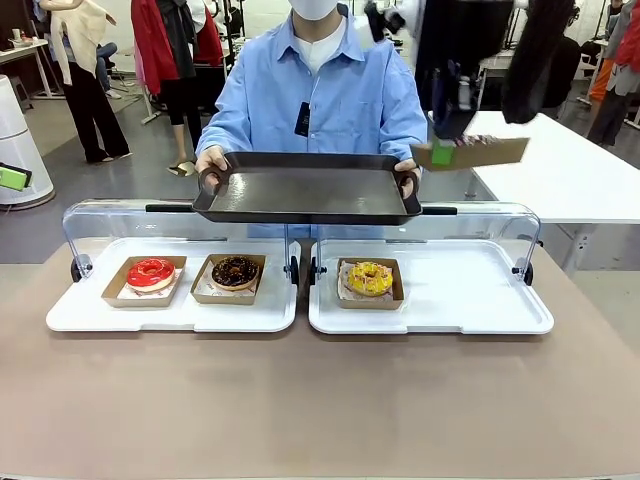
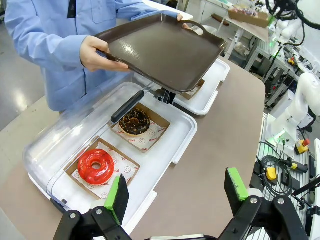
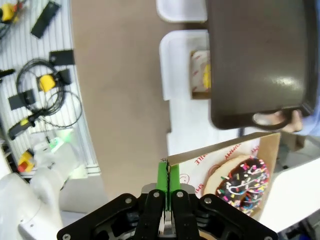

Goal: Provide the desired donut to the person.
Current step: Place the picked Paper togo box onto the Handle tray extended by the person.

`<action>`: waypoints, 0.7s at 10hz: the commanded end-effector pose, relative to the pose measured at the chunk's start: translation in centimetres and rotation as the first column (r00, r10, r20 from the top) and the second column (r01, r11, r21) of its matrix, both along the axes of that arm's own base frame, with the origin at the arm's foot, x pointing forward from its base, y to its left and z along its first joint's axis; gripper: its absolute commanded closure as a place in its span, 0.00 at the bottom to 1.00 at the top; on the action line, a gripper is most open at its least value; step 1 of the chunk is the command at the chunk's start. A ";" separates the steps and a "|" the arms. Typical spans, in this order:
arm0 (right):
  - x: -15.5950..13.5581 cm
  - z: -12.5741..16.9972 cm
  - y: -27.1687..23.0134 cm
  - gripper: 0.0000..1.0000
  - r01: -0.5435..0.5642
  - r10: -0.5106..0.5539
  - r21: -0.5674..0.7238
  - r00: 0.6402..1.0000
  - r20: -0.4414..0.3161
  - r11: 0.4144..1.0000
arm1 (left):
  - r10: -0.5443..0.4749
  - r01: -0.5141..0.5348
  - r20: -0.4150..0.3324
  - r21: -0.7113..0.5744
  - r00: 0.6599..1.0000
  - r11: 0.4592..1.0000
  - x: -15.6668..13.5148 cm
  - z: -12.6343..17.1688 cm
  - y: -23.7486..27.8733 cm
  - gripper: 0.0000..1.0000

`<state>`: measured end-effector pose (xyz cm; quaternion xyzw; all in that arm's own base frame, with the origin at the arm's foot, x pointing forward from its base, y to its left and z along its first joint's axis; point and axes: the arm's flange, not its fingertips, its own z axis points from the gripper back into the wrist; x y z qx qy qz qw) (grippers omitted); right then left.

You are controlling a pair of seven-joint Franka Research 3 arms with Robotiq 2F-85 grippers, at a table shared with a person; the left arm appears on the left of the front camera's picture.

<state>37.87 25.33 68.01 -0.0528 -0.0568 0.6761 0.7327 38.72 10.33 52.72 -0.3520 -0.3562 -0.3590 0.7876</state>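
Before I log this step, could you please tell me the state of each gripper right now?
Left gripper: open, holding nothing.
Right gripper: closed on the rim of the brown cardboard tray carrying the sprinkled chocolate donut.

The front camera looks across the table [image 1: 320, 400] at the person [image 1: 330, 100]. The left wrist camera looks down at a slant, nearer. The right wrist camera looks straight down from above. All share the tray [image 1: 300, 190].
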 end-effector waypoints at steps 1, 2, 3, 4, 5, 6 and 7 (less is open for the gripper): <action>5.2 0.2 2.0 0.98 0.025 -0.029 0.060 0.998 0.055 0.998 | 0.012 -0.012 -0.013 -0.007 1.000 1.000 0.0 0.3 -0.1 0.00; 7.1 -0.8 2.7 0.98 0.043 -0.047 0.064 0.997 0.059 0.997 | 0.012 -0.012 -0.013 -0.007 1.000 1.000 0.0 0.3 -0.1 0.00; 9.0 -1.5 3.5 0.98 0.057 -0.062 0.080 0.996 0.059 0.995 | 0.012 -0.012 -0.013 -0.007 1.000 1.000 0.0 0.3 -0.1 0.00; 11.1 -2.3 4.5 0.98 0.084 -0.091 0.100 0.994 0.067 0.991 | 0.012 -0.012 -0.013 -0.007 1.000 1.000 0.0 0.3 -0.1 0.00; 12.5 -3.0 5.5 0.98 0.095 -0.103 0.116 0.992 0.066 0.989 | 0.012 -0.012 -0.013 -0.007 1.000 1.000 0.0 0.3 -0.1 0.00; 13.0 -4.2 6.5 0.98 0.101 -0.108 0.136 0.993 0.045 0.986 | 0.012 -0.012 -0.013 -0.007 1.000 1.000 0.0 0.3 -0.1 0.00; 13.5 -5.1 7.5 0.98 0.091 -0.097 0.140 0.995 0.040 0.986 | 0.012 -0.012 -0.013 -0.007 1.000 1.000 0.0 0.3 -0.1 0.00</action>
